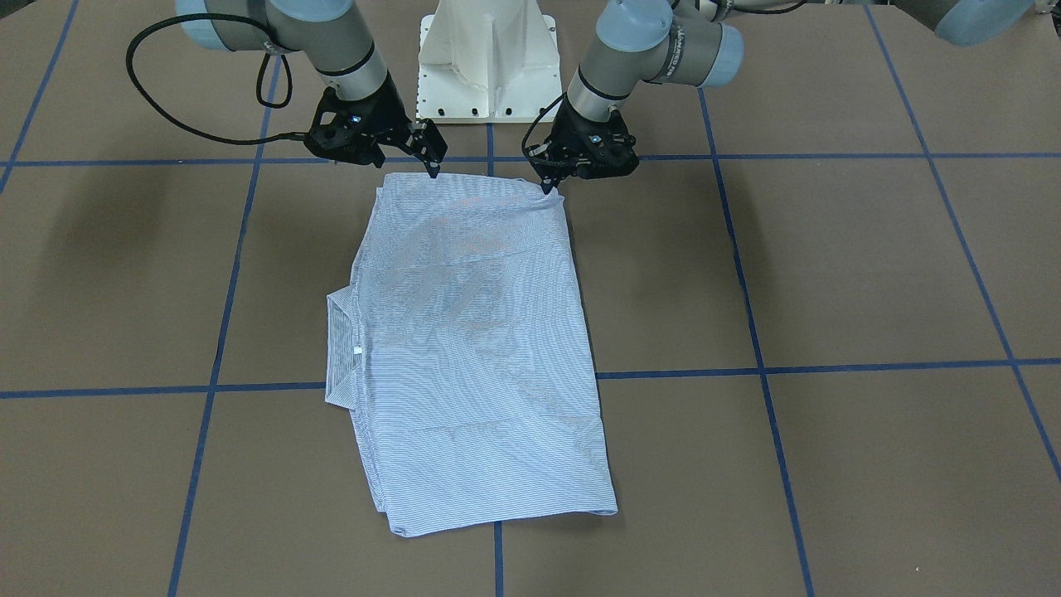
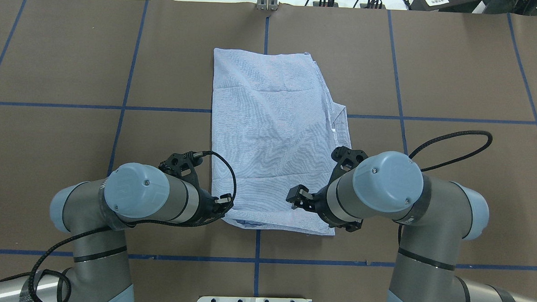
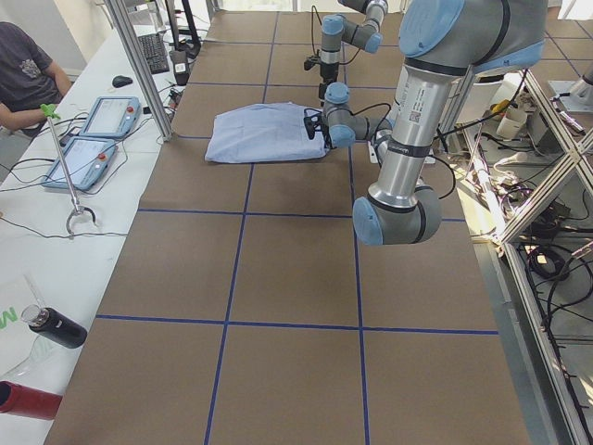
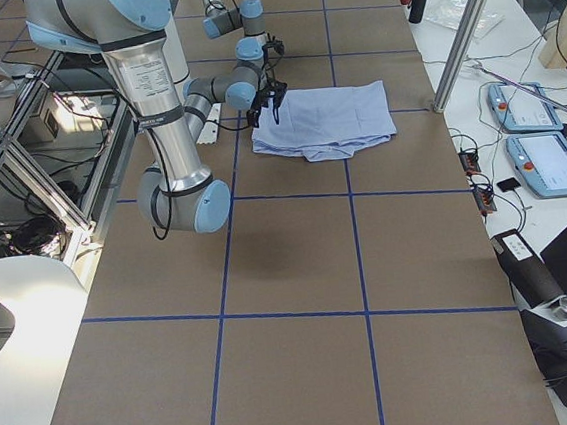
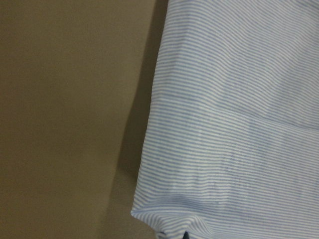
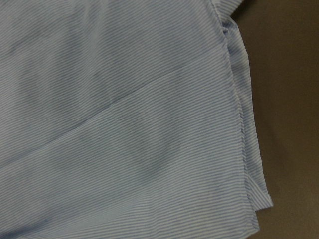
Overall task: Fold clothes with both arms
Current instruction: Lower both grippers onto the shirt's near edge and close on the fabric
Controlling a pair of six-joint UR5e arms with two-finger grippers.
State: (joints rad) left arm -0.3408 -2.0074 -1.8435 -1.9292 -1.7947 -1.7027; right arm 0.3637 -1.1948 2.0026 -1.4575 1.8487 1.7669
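Left gripper [image 1: 547, 186] and right gripper [image 1: 432, 166] sit at the robot-side edge of the shirt [image 1: 472, 332], only the left's clamped. Catch just the top layer and the fold probably skews.

There is one blue striped shirt [image 1: 472, 348] on one brown table [image 1: 829, 274], and one white base [image 1: 487, 58]. There are two robot arms, the left arm [image 1: 655, 46] and the right arm [image 1: 331, 37], and two black grippers, the left gripper [image 1: 549, 184] and the right gripper [image 1: 429, 157]. At the side there are two screens, a near screen [image 3: 85, 159] and a far screen [image 3: 113, 115], two bottles, a black bottle [image 3: 56, 327] and a red bottle [image 3: 28, 399], one keyboard [image 3: 153, 53], one person [image 3: 26, 69] and one white chair [image 4: 23, 328].
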